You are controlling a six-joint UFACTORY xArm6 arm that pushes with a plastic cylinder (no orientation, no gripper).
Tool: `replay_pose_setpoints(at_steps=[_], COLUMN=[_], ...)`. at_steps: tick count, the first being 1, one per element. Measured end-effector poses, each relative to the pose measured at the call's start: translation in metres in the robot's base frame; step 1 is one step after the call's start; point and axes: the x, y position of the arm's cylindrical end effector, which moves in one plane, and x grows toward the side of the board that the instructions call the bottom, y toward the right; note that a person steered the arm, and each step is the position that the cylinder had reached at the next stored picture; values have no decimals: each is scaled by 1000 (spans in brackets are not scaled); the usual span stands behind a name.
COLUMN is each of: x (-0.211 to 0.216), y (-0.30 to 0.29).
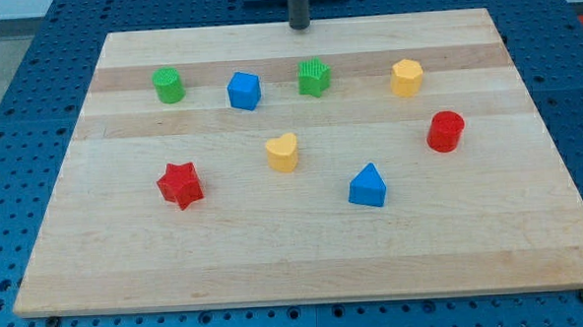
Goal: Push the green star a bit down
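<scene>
Green star [314, 77] sits just below my tip [299, 27], clear of it, between blue cube [244, 91] and yellow hexagon [407, 78]. I've no jaws, only a rod; no writing shows.

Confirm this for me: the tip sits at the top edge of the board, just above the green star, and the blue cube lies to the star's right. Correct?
One detail is wrong. In the camera view, the blue cube lies to the left of the green star, not its right. The rest holds: my tip sits at the top edge of the board, just above the star and apart from it.
</scene>
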Motion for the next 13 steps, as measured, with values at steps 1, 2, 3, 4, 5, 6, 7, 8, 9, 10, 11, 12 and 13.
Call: replay_pose_setpoints(at_steps=[1, 2, 3, 4, 5, 6, 7, 8, 9, 10, 11, 12, 13], x=[0, 49, 92, 93, 93, 93, 93, 93, 93, 93, 72, 22, 15], y=[0, 0, 0, 0, 2, 21, 42, 51, 55, 56, 56, 51, 7])
